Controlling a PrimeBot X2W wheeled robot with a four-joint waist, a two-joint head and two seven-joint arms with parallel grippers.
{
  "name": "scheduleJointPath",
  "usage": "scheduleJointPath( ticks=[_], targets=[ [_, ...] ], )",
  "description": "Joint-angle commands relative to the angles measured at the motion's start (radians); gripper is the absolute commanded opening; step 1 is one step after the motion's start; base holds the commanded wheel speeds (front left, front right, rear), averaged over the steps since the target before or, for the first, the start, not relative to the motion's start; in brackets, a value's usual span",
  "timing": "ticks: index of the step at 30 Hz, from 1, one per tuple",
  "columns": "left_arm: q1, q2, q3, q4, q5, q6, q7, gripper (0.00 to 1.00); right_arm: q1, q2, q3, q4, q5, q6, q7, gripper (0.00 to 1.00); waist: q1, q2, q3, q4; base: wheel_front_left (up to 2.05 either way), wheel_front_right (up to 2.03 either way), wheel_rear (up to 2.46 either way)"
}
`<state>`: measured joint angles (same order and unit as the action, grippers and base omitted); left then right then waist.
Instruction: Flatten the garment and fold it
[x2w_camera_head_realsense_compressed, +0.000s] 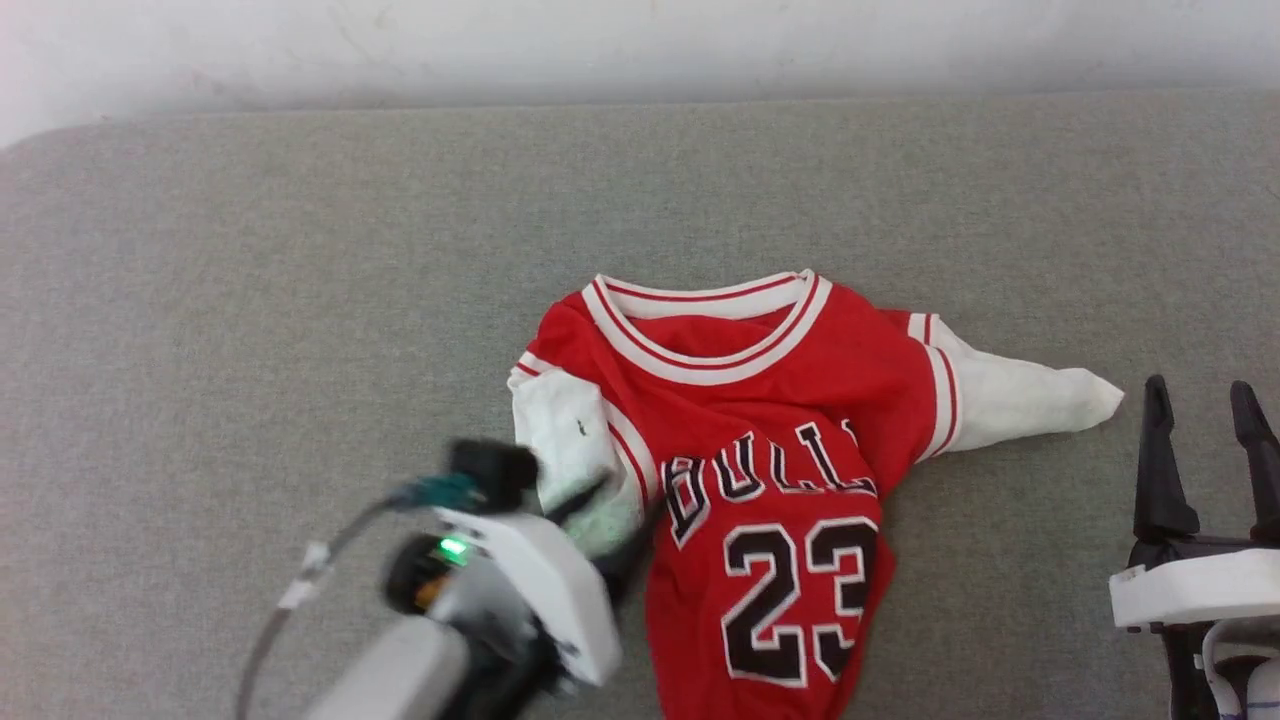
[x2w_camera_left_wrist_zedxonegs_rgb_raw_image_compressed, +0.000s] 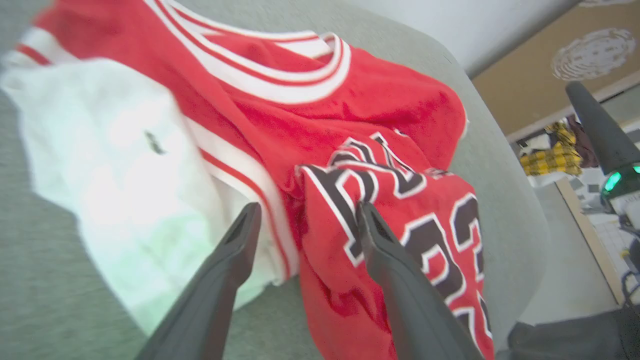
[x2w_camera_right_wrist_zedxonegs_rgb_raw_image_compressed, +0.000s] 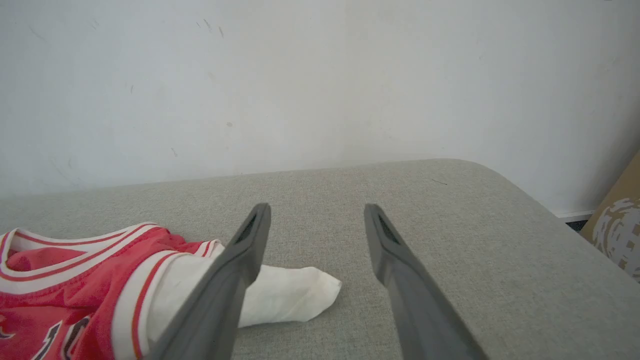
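red white-sleeved jersey rumpled mid-frame on grey fabric surface | left gripper fingers wide over its sleeve | right gripper lower right, fingers wide, empty

Each gripper is made up of 2 long, dark grey, tapering fingers, and a slotted recess is seen near the fingertips. The left gripper is mounted on a white, boxy wrist housing, in which a small green light is lit. A black camera block with a teal connector is fitted above it. A grey cable with a white tag is attached. The forearm is pale grey. The right gripper is carried on a black base and a white block, with a thin white cable below.
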<state>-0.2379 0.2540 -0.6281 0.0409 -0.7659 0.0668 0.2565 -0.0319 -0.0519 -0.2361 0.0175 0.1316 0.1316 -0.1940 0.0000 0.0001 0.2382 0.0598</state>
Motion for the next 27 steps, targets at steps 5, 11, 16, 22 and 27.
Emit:
scheduleJointPath(
  ticks=[5,11,16,22,27],
  targets=[
    [-0.017,0.118,0.108,-0.051,0.042,0.089,-0.025,1.00,-0.003,0.002,-0.003,0.004,0.001,-0.001,-0.002,1.00,0.0000,-0.0001,-0.005,0.016,0.00,0.00,0.00],
    [0.004,0.145,0.091,-0.060,0.035,0.113,0.050,1.00,-0.009,0.002,0.001,0.006,0.002,-0.001,-0.003,1.00,0.0000,-0.0001,0.001,0.022,0.00,0.00,0.00],
    [0.005,0.130,0.058,-0.026,0.026,0.120,0.099,1.00,-0.012,0.002,0.010,0.011,0.002,-0.001,-0.007,1.00,0.0000,-0.0001,0.005,0.016,0.00,0.00,0.00],
    [-0.005,0.110,0.033,0.062,0.023,0.128,0.132,1.00,-0.009,0.002,0.014,0.013,0.004,-0.001,-0.010,1.00,0.0000,-0.0001,0.006,0.002,0.00,0.00,0.00],
    [-0.018,0.064,0.012,0.146,-0.012,0.082,0.136,0.00,-0.008,0.002,0.017,0.015,0.005,-0.001,-0.011,1.00,0.0000,-0.0001,0.005,-0.006,0.00,0.00,0.00]
  ],
)
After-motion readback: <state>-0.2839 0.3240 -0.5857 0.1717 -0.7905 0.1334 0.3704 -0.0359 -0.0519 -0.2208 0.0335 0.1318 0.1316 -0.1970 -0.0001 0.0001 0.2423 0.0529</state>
